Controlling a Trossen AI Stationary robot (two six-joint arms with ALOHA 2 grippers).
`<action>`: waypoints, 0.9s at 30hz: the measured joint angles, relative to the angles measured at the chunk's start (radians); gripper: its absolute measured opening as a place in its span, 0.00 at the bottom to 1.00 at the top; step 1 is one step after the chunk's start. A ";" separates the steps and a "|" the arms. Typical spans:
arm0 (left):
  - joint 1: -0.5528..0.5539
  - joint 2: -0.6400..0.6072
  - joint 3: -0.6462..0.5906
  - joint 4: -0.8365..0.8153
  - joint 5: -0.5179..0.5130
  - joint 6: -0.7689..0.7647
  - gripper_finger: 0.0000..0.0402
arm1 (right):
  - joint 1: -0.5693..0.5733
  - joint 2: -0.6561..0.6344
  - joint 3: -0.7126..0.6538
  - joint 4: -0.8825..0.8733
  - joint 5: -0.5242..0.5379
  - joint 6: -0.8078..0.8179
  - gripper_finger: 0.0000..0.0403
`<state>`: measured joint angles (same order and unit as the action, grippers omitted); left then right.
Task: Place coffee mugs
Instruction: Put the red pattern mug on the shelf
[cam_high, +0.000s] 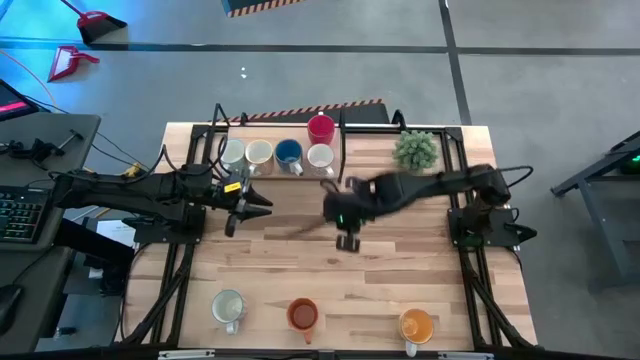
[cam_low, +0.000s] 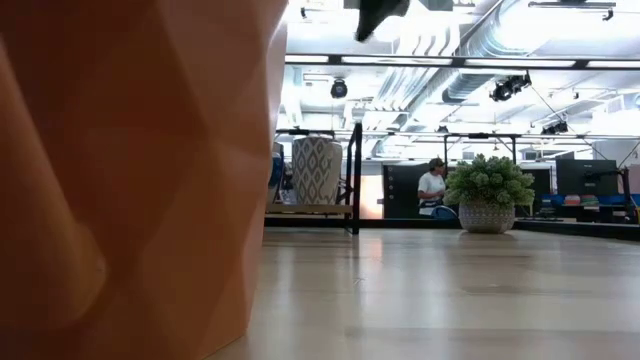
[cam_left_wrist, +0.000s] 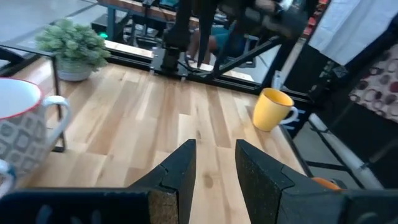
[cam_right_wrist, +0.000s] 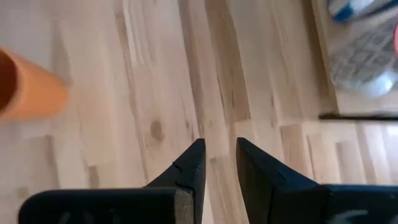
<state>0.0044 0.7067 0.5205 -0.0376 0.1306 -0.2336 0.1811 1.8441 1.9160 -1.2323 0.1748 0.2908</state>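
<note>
Filling the low view's near left is the faceted wall of the red-orange mug (cam_low: 130, 170), which the high view shows at the table's (cam_high: 400, 270) front edge, about 6 o'clock (cam_high: 303, 315). A cream mug (cam_high: 228, 307) sits at 7 o'clock and a yellow-orange mug (cam_high: 416, 325) at 5 o'clock. Along the far edge, around 12 o'clock, four mugs stand in a row with a red mug (cam_high: 321, 128) just behind; the blue mug (cam_high: 289, 153) is among them. A potted plant (cam_high: 416, 150) sits at 1 o'clock. The left gripper (cam_high: 262, 204) hangs at 10 o'clock, its jaws a narrow gap apart and holding nothing. The right gripper (cam_high: 347, 243) hangs over bare wood near the centre, jaws likewise slightly parted and empty.
</note>
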 joint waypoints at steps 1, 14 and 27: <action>0.000 0.000 0.000 0.000 0.011 -0.002 0.25 | 0.028 -0.002 -0.027 0.006 0.035 0.027 0.17; -0.067 0.000 0.000 -0.015 0.018 -0.075 0.25 | 0.267 -0.339 -0.716 0.691 0.331 0.226 0.17; -0.084 0.000 0.000 -0.015 0.005 -0.100 0.25 | 0.215 -0.805 -1.397 1.627 0.277 0.058 0.17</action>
<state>-0.0795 0.7065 0.5209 -0.0530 0.1358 -0.3334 0.3964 1.0395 0.5188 0.3951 0.4517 0.3491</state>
